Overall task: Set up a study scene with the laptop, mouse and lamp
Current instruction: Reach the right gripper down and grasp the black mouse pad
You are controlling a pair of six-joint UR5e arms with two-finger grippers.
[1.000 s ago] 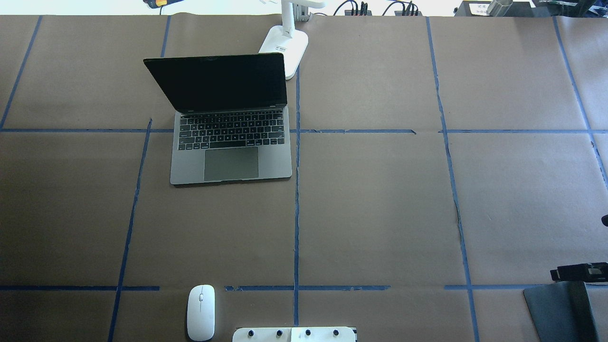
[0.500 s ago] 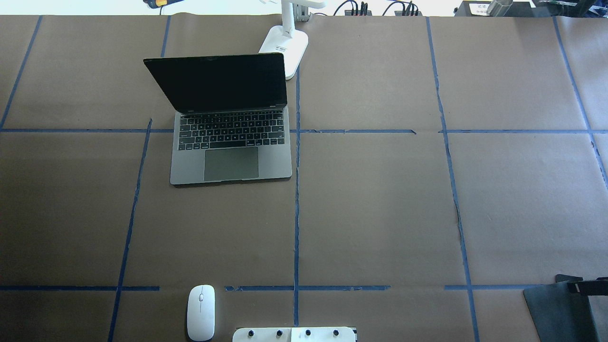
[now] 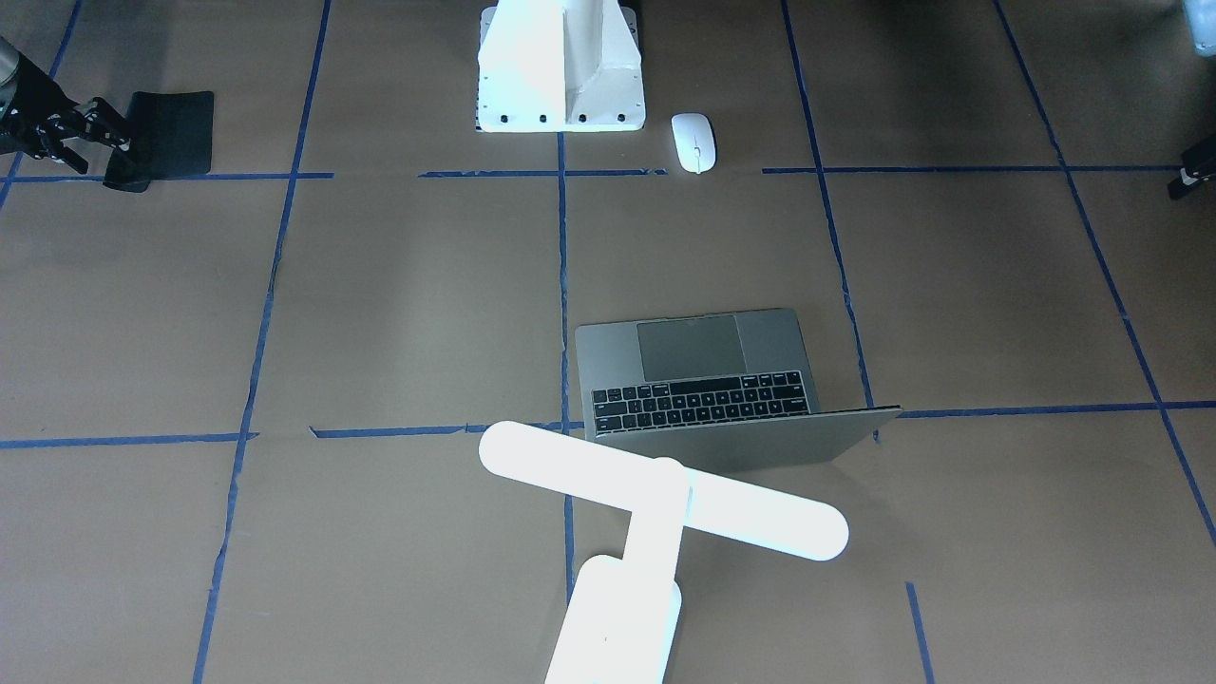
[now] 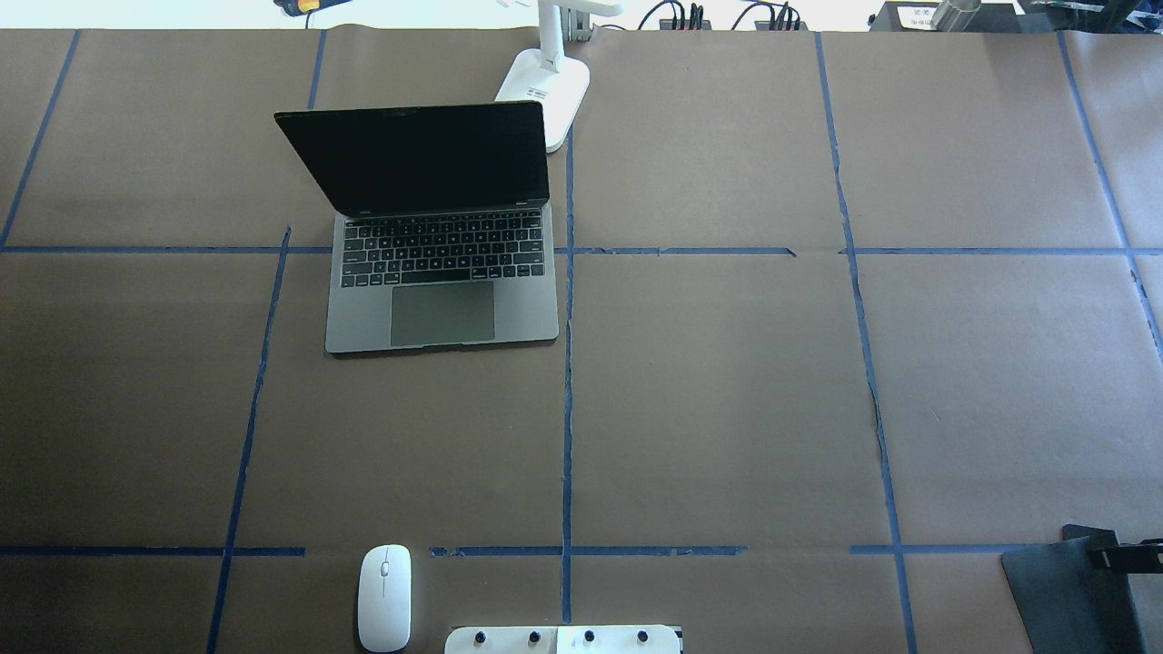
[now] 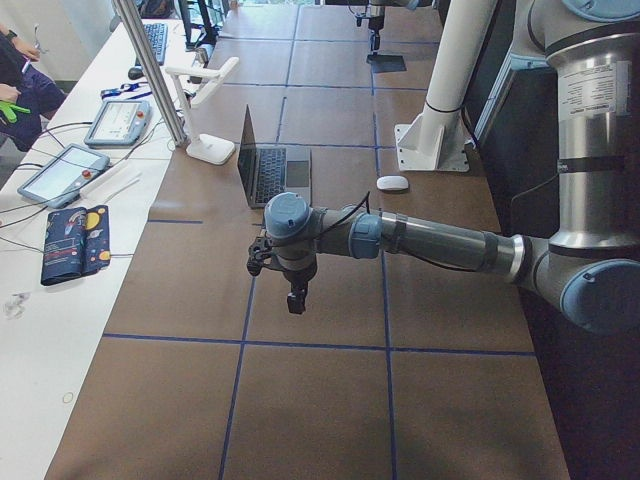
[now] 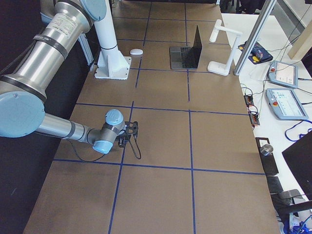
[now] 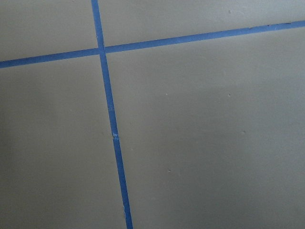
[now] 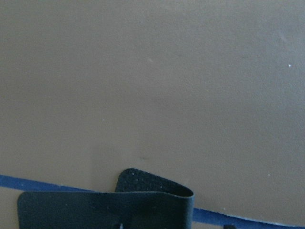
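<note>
The open laptop [image 4: 442, 272] stands left of the table's middle, its screen towards the far edge. The white lamp [image 4: 545, 84] stands just behind it. The white mouse [image 4: 383, 597] lies at the near edge, left of the pedestal. My right gripper [image 4: 1122, 552] is at the near right corner, closing on the edge of a black mat [image 4: 1063, 590], which curls up in the right wrist view [image 8: 109, 207]. My left gripper [image 3: 1192, 176] is open.
The white flanged pedestal [image 4: 563, 639] of the robot base stands at the middle of the near edge. Blue tape lines [image 4: 568, 409] split the brown table cover into squares. Cables and teach pendants [image 6: 282, 102] lie beyond the far edge.
My right gripper has moved towards the near right edge, down to the black mat. The laptop, mouse and lamp have not moved.
</note>
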